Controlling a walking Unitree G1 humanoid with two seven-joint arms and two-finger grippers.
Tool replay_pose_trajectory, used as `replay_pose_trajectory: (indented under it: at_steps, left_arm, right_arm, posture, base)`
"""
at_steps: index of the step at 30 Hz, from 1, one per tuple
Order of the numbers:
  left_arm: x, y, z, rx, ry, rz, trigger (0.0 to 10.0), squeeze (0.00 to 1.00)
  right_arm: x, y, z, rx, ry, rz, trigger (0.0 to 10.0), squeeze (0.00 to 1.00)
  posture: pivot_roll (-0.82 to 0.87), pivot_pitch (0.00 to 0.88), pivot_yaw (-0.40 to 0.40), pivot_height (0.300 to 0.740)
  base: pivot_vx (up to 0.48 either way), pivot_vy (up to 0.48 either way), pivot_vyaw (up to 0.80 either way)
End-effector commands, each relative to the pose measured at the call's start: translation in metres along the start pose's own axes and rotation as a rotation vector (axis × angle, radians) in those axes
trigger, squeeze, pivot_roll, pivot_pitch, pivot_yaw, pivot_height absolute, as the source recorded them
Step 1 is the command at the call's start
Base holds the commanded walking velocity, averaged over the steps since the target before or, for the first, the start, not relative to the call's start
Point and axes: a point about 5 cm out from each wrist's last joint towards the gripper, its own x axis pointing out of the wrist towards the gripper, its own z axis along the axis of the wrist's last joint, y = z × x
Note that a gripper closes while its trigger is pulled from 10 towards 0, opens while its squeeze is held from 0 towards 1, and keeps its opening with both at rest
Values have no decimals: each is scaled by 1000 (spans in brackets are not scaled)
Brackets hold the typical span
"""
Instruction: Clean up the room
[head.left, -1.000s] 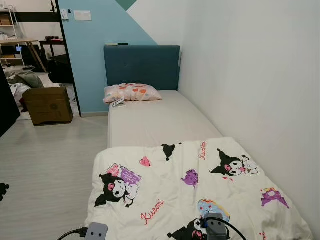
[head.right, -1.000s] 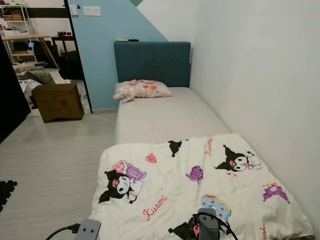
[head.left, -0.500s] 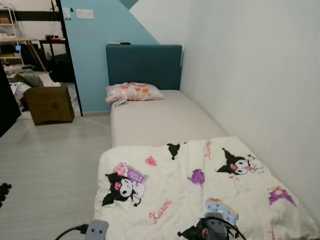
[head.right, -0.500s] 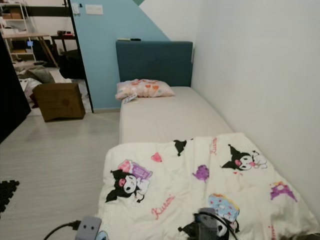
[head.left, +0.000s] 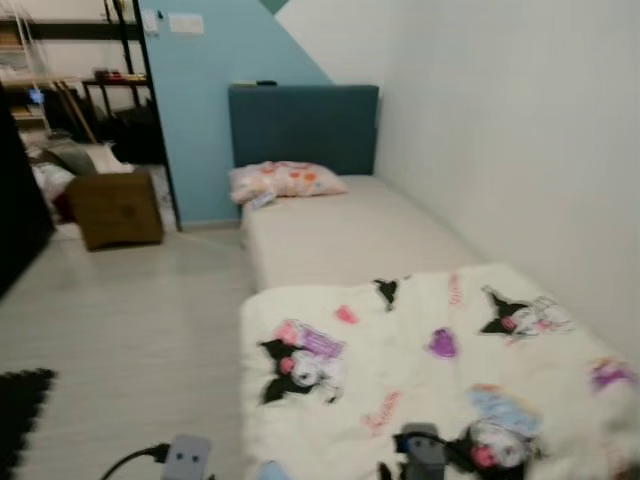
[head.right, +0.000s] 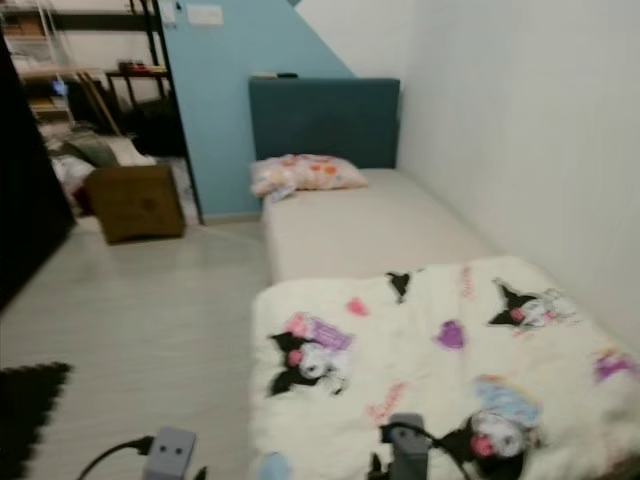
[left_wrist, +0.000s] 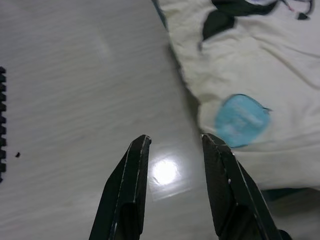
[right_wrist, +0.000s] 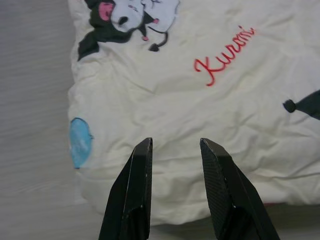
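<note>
A: What have you got ahead of you?

B: You face a bed (head.left: 350, 235) running toward twelve o'clock along the white wall at your three o'clock. A cream cartoon-print blanket (head.left: 440, 370) covers its near half and hangs a little over the floor-side edge. The far half shows bare mattress, with a patterned pillow (head.left: 285, 181) lying against the dark teal headboard (head.left: 303, 128).

A: And your arms?

B: Your left gripper (left_wrist: 172, 150) hangs over the pale wood floor (head.left: 130, 330), just beside the blanket's edge, jaws released and holding nothing. Your right gripper (right_wrist: 174, 152) hangs over the blanket's near corner, jaws likewise parted and empty.

A: Anything else around?

B: At ten o'clock, a brown cardboard box (head.left: 115, 208) sits on the floor by the blue wall. A black mat (head.left: 22, 410) lies at eight o'clock. The head views are blurred.
</note>
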Motion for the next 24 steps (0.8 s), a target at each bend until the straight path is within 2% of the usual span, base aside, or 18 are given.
replay_pose_trajectory:
  at_steps: [1,7,8,12,20,24]
  left_arm:
    - [-2,3,-6,-2,29,5,10000,0]
    - [-2,4,-3,-8,18,8,10000,0]
    - [-2,5,-2,34,13,7,10000,0]
    - [-2,6,-1,50,16,4,10000,0]
    - [-2,8,0,41,15,18,10000,0]
    - [-2,7,3,9,1,23,10000,0]
  right_arm:
    - [-2,2,-5,17,12,-3,10000,0]
    - [-1,2,-6,20,13,-1,10000,0]
    - [-1,2,-5,23,13,0,10000,0]
    - [-1,3,-6,24,13,1,10000,0]
    - [-1,2,-6,25,13,0,10000,0]
    - [-1,1,-5,24,14,-1,10000,0]
  posture:
    - [56,111,-39,688]
    - [59,113,-38,688]
    - [60,113,-38,688]
    - [61,114,-37,688]
    - [62,116,-39,688]
    - [65,117,-39,688]
  base:
    - [0,371,0]
    - [0,359,0]
    - [0,0,0]
    - [0,0,0]
    - [0,-480,0]
    - [0,0,0]
